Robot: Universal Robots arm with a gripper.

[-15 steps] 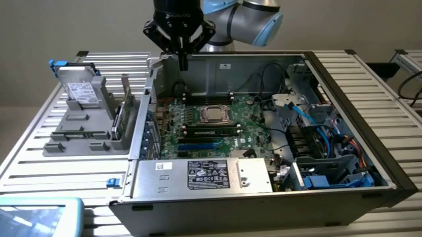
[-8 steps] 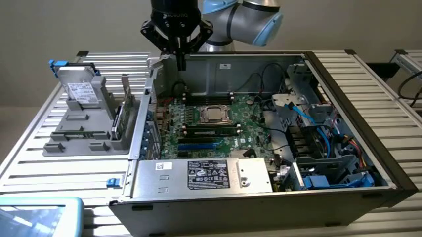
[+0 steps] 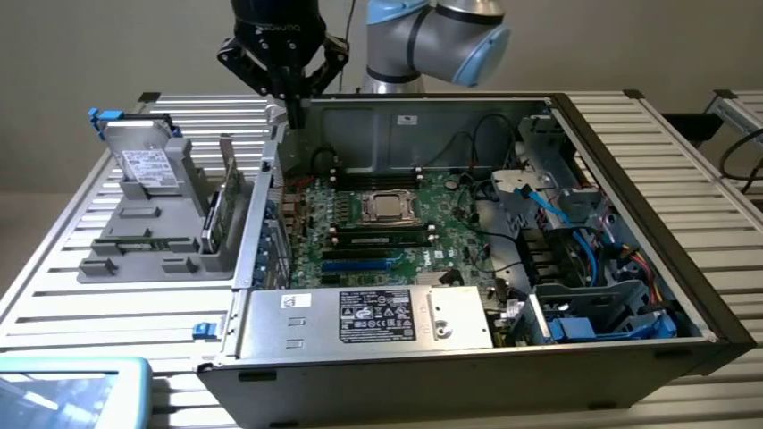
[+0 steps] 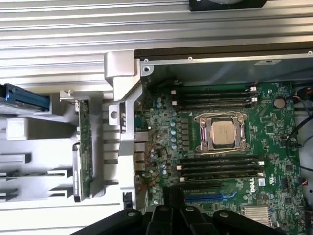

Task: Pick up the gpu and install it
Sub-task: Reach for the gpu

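Note:
The gpu (image 3: 220,214) stands on edge in a slot of the grey holder (image 3: 131,246), at the exterior view's left of the open computer case (image 3: 620,161). In the wrist view the gpu (image 4: 86,147) is a thin green strip with a silver bracket end. My gripper (image 3: 292,109) hangs shut and holds nothing, above the case's back corner nearest the holder, apart from the gpu. Its black fingers (image 4: 164,218) point down over the motherboard (image 4: 274,142).
A silver hard drive (image 3: 149,165) with a white label leans in the holder behind the gpu. Inside the case are the CPU socket (image 3: 388,207), memory sticks, cables and drive cages (image 3: 584,313). The power supply (image 3: 370,317) fills the near side. A blue-rimmed device (image 3: 71,393) lies at the front corner.

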